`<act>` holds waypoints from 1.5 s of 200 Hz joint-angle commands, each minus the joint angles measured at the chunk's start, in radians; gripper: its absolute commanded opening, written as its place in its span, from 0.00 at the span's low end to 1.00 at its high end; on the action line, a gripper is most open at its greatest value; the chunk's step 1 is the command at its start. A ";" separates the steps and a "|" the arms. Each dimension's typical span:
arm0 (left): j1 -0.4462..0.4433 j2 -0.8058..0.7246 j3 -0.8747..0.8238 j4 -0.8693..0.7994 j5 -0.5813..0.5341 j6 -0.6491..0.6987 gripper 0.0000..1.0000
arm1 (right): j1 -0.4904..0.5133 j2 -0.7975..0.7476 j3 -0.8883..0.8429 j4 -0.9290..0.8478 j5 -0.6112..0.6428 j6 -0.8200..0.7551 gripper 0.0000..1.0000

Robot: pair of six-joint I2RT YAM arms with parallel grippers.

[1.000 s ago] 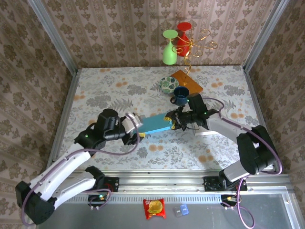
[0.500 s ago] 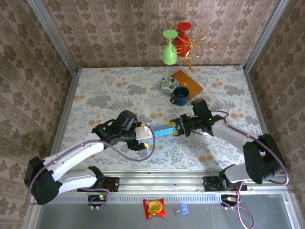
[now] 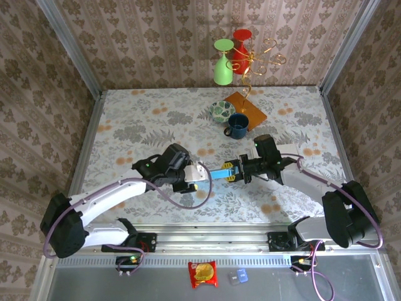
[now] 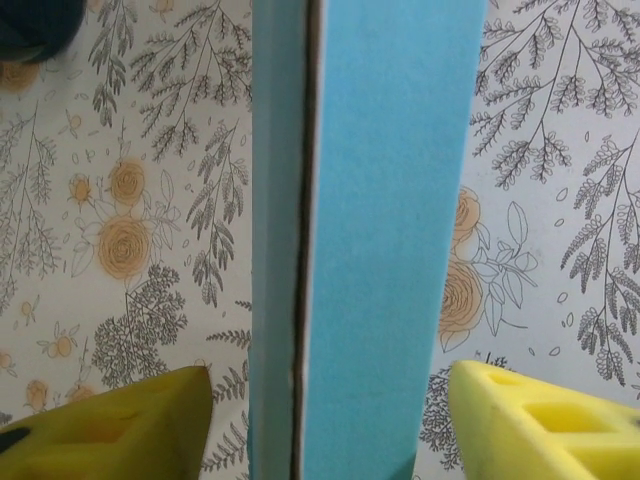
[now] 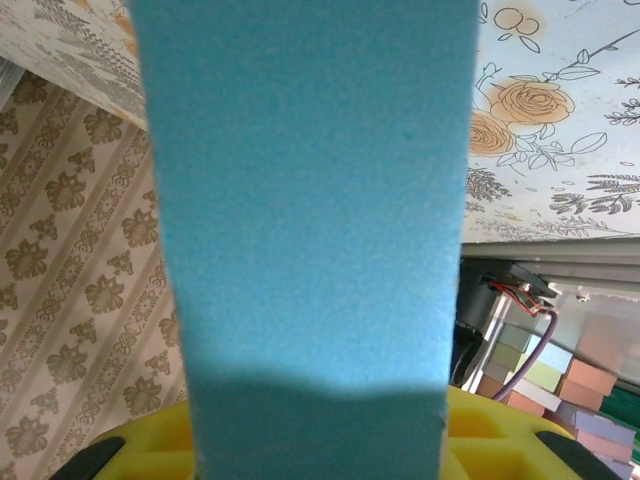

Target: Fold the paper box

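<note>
Finding: my right claw (image 3: pixel 234 171) is clamped on one end of the paper box (image 3: pixel 217 172), which lies flattened and edge-up between my two claws. I cannot tell whether it touches the table (image 3: pixel 138 125). My left claw (image 3: pixel 195 175) straddles the opposite end with its yellow fingers (image 4: pixel 540 425) apart, one on each side of the blue panel, so there is no grip there yet. Judgement: the step in hand is taking the second hold so that the flat sleeve can be opened up. The next move calls for closing squarely on the panel, clear of the seam (image 4: pixel 300 250) that runs between my left fingers. Room: bare table beyond and outboard of my left claw. A blue mug (image 3: pixel 237 125) and saucer (image 3: pixel 220 111) stand beyond my right claw, near but apart.
</note>
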 commanded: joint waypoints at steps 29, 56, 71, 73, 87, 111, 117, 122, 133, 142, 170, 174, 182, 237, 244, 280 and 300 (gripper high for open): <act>-0.005 0.046 0.065 -0.041 0.057 0.023 0.49 | -0.014 0.033 -0.049 0.042 -0.008 0.078 0.32; -0.006 0.053 0.075 -0.070 0.082 0.034 0.45 | -0.029 0.044 -0.051 0.058 -0.009 0.079 0.35; -0.007 0.058 0.084 -0.089 0.094 0.039 0.45 | -0.041 0.044 -0.053 0.065 -0.009 0.079 0.39; -0.006 0.058 0.086 -0.093 0.095 0.040 0.44 | -0.042 0.044 -0.053 0.066 -0.009 0.079 0.40; -0.006 0.064 0.101 -0.118 0.104 0.047 0.44 | -0.053 0.044 -0.050 0.073 -0.009 0.073 0.43; -0.006 0.083 0.126 -0.170 0.123 0.052 0.43 | -0.071 0.044 -0.036 0.068 -0.001 0.053 0.50; -0.007 0.090 0.131 -0.182 0.130 0.052 0.42 | -0.073 0.044 -0.035 0.069 0.000 0.052 0.50; -0.005 0.098 0.136 -0.192 0.136 0.054 0.42 | -0.074 0.044 -0.033 0.070 0.001 0.052 0.49; -0.006 0.115 0.146 -0.206 0.138 0.047 0.41 | -0.073 0.044 -0.031 0.074 0.004 0.054 0.42; -0.007 0.125 0.155 -0.211 0.138 0.040 0.40 | -0.074 0.044 -0.030 0.073 0.009 0.054 0.40; -0.007 0.123 0.151 -0.173 0.133 0.026 0.51 | -0.076 0.081 -0.040 0.066 0.023 0.043 0.34; -0.008 0.122 0.149 -0.165 0.126 0.024 0.54 | -0.077 0.082 -0.042 0.072 0.025 0.048 0.33; -0.010 0.120 0.150 -0.154 0.117 0.018 0.58 | -0.076 0.084 -0.042 0.079 0.029 0.055 0.32; -0.025 0.146 0.148 -0.125 0.046 0.045 0.66 | -0.078 0.071 -0.001 0.013 0.024 0.057 0.32; -0.024 0.158 0.149 -0.118 0.031 0.047 0.66 | -0.077 0.068 0.001 0.003 0.024 0.057 0.32; -0.003 0.233 0.183 -0.089 0.005 0.048 0.64 | -0.078 0.058 0.001 -0.024 0.028 0.075 0.32; 0.011 0.266 0.204 -0.081 0.040 0.049 0.58 | -0.081 0.059 0.010 -0.018 0.034 0.086 0.33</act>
